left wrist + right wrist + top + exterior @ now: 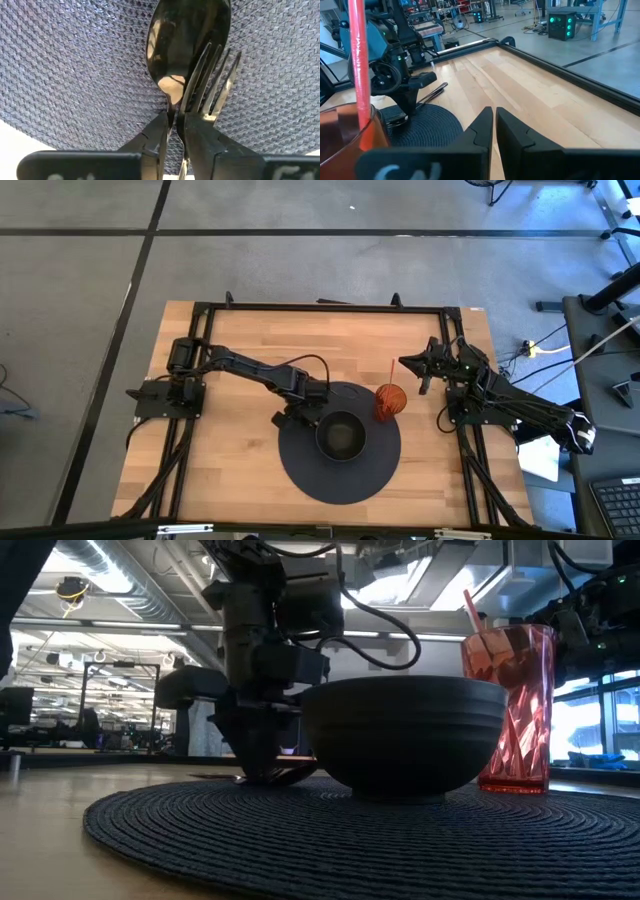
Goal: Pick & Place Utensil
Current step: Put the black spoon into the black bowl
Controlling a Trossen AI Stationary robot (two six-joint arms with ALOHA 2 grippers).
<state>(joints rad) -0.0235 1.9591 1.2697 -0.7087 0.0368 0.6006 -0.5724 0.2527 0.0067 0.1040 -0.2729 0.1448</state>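
Utensils, a spoon (186,45) and fork (212,80), lie on the placemat (300,470) at the bowl's (342,437) 10 o'clock. Left gripper (175,131) pinches both necks; separate 1 before you lift.

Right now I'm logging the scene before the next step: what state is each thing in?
Spoon: lying on the mat, handle between the left fingers.
Fork: lying partly over the spoon.
Left gripper: down at the mat, fingers nearly shut around the utensil handles.
Right gripper: waiting above the table, fingers shut, empty.
Bowl: upright on the placemat.
Red cup: upright, straw inside.
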